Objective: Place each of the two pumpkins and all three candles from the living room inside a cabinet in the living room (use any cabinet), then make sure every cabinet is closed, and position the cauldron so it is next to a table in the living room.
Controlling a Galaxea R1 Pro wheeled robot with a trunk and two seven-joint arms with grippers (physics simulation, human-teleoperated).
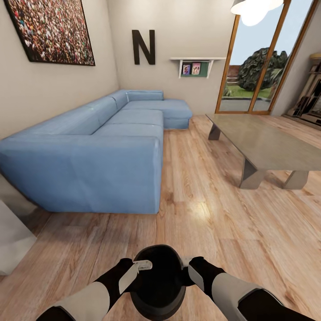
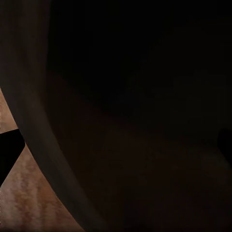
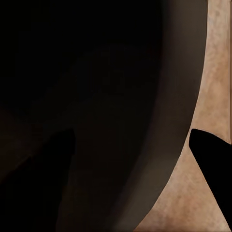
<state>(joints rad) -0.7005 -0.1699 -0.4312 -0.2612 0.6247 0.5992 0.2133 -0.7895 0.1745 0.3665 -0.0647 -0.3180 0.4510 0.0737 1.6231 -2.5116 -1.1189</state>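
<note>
The black cauldron (image 1: 158, 285) hangs just above the wooden floor at the bottom of the head view, its wide dark mouth facing up. My left gripper (image 1: 141, 266) clamps its rim on one side and my right gripper (image 1: 186, 264) clamps the opposite side. In the left wrist view the cauldron's rim (image 2: 34, 145) runs between the two dark fingers of the left gripper (image 2: 121, 142). The right wrist view has the rim (image 3: 179, 121) passing between the fingers of the right gripper (image 3: 131, 133). The grey glossy table (image 1: 267, 142) stands ahead to the right. Pumpkins, candles and cabinet are out of view.
A long blue corner sofa (image 1: 102, 151) fills the left side along the wall. A grey block (image 1: 13, 240) juts in at the near left. Open wooden floor (image 1: 200, 196) lies between sofa and table. Glass doors (image 1: 254, 67) are at the back right.
</note>
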